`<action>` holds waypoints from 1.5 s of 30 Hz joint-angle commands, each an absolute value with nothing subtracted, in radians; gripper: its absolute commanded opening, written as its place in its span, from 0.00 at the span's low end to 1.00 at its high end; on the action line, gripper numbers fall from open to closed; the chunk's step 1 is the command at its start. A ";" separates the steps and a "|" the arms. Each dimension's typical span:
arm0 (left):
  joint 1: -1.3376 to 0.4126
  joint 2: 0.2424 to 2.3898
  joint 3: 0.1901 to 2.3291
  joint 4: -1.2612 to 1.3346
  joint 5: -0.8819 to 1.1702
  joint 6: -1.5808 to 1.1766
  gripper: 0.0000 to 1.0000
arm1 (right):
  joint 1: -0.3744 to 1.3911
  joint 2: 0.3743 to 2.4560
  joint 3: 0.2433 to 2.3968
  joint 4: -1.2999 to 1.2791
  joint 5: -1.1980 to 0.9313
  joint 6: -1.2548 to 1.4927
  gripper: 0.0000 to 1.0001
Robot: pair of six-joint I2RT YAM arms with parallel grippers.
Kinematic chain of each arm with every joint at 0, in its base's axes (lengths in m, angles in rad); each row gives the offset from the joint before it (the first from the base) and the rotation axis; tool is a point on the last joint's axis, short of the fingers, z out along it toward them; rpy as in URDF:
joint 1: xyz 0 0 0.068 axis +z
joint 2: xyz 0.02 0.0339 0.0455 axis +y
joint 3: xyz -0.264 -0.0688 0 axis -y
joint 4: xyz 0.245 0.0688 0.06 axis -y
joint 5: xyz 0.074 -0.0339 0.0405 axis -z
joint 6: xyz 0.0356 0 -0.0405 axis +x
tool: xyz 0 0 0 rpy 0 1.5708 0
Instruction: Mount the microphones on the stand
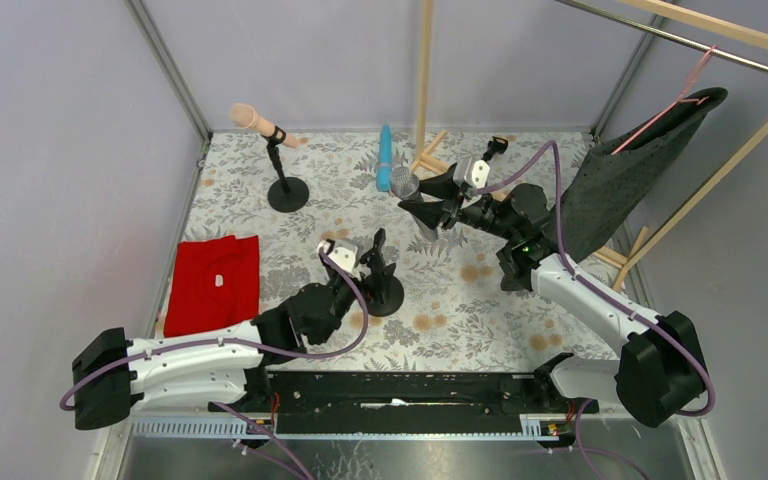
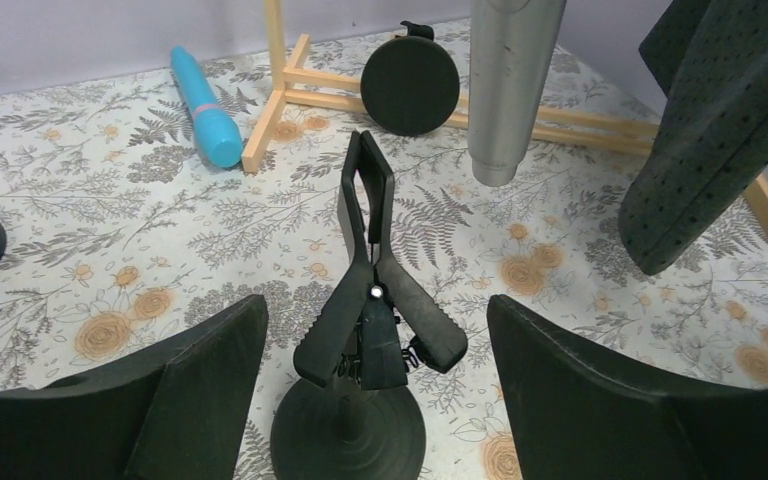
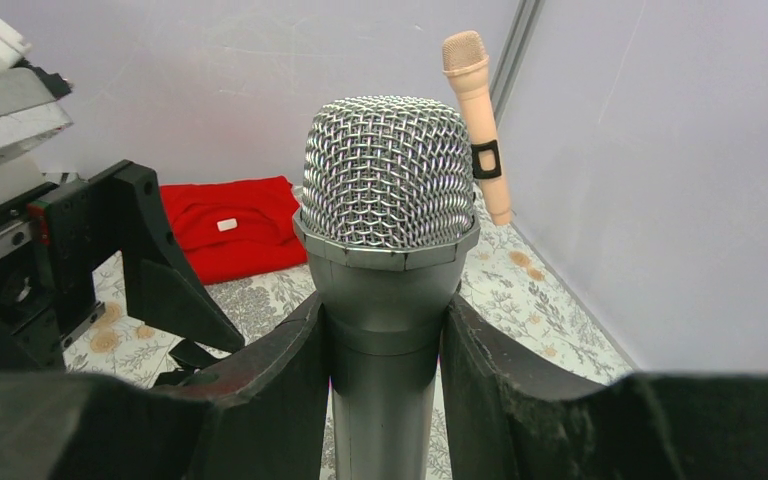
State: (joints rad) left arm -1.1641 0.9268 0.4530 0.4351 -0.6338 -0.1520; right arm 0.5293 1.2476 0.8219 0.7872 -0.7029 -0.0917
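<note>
Top view: the pink mic (image 1: 257, 122) sits clipped on the far stand (image 1: 287, 190) at the left of the desk (image 1: 480, 320). The blue mic (image 1: 385, 158) lies flat by a wooden pole (image 1: 424, 70). The right pincer (image 1: 428, 205) holds the silver mic (image 1: 407, 185) above the desk. The left pincer (image 1: 372, 262) is at the near stand (image 1: 385, 295).

Left wrist: the left pincer is released, its fingers wide on either side of the near stand's empty clip (image 2: 370, 260). The silver mic's handle hangs beyond it.

Right wrist: the right pincer is clenched on the silver mic just below its mesh head.
</note>
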 commanded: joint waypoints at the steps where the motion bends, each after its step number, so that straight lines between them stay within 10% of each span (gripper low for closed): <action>1: -1.166 0.929 0.472 0.490 -0.671 -0.181 0.81 | 0.529 1.238 0.862 0.890 -0.772 -0.090 0.00; 24: -1.166 0.877 0.414 0.515 -0.658 -0.142 0.06 | 0.530 1.579 0.995 1.583 -1.112 0.343 0.00; 39: -1.164 0.825 0.384 0.512 -0.493 -0.017 0.06 | 0.529 1.499 1.013 1.079 -1.034 -0.037 0.00; 45: -1.163 0.825 0.376 0.523 -0.493 -0.012 0.40 | 0.530 1.483 0.988 1.113 -1.052 -0.018 0.00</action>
State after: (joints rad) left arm -1.1652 0.8371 0.3824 0.4698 -0.5217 -0.0444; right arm 0.5293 1.5303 0.9806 1.0801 -1.0576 0.0154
